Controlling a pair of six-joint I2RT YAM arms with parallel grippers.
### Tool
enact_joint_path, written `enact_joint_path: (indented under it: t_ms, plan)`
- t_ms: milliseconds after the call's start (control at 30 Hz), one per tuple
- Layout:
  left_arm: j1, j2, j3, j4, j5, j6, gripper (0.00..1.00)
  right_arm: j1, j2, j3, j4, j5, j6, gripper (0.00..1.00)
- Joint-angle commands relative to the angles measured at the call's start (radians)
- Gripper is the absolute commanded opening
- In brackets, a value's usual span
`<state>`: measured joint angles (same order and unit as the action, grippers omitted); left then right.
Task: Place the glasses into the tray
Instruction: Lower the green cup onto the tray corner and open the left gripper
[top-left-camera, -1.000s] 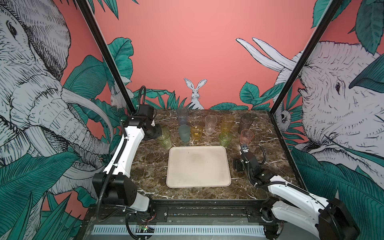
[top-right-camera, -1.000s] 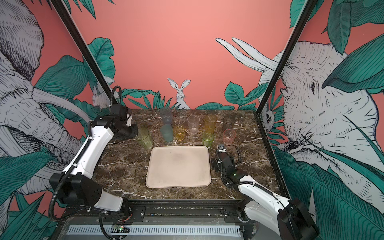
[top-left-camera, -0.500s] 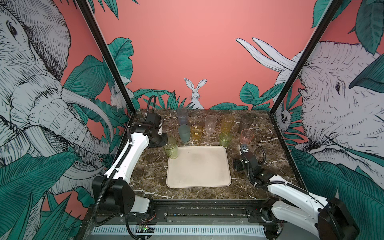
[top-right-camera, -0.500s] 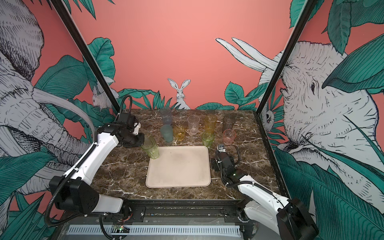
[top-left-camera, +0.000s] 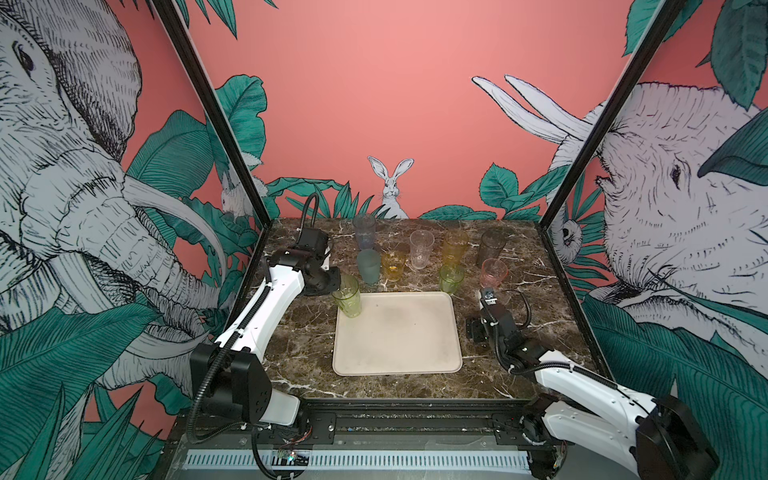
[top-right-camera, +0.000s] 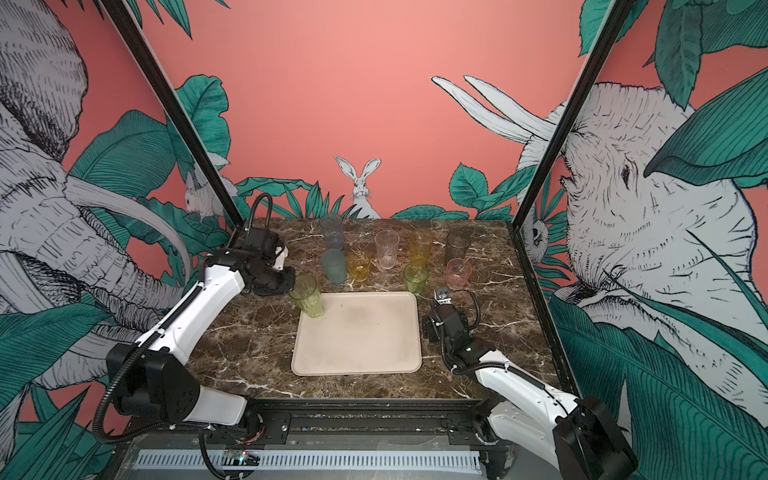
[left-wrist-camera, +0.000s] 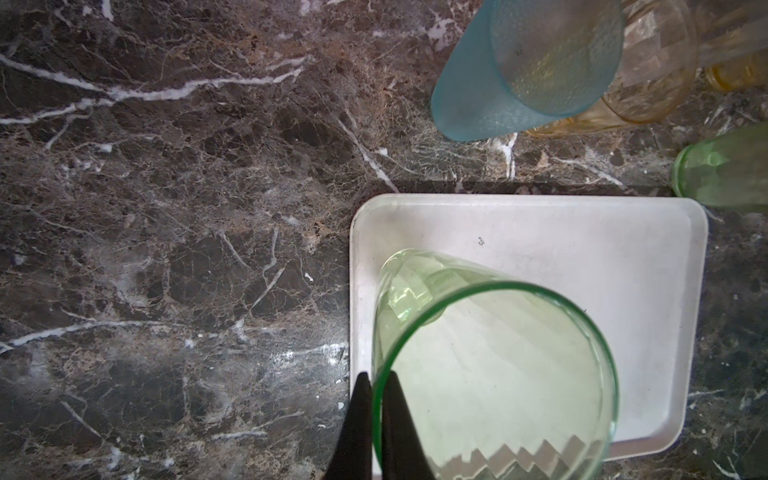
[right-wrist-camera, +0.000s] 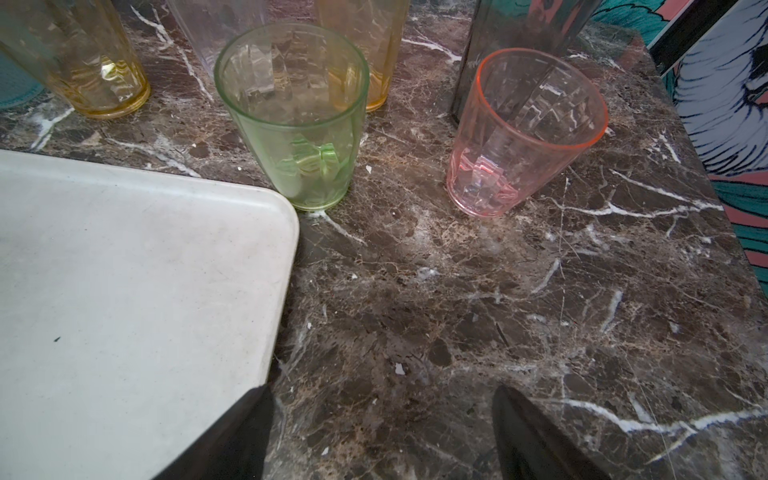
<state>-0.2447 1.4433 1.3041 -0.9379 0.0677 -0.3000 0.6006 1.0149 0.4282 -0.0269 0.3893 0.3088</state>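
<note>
Left gripper (left-wrist-camera: 377, 376) is pinched shut on the rim wall of the tall yellow-green tumbler (top-left-camera: 348, 297), one finger inside and one outside. The tumbler is tilted, its base over the tray (top-left-camera: 399, 357) at the far corner on the left arm's side; touchdown cannot be confirmed. Right gripper (right-wrist-camera: 382, 390) is spread wide and empty, just off the tray's far right corner, facing the pink tumbler (right-wrist-camera: 523, 133). Eight other glasses stand beyond the tray's far edge.

Judgement: thin, light, smooth walls, likely to slip or tip. A rim pinch suits.
</note>
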Motion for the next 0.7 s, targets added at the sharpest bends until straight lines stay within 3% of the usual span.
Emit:
enact_joint_path:
  t_ms: [0,667]
  plan:
    - [-0.010,0.010,-0.009,0.028,-0.023,-0.009,0.00,-0.005,0.004,0.018,0.024,0.014,-0.003,0.85]
    - [-0.037,0.101,0.027,0.032,-0.033,-0.004,0.00,-0.005,0.023,0.023,0.025,0.012,-0.007,0.86]
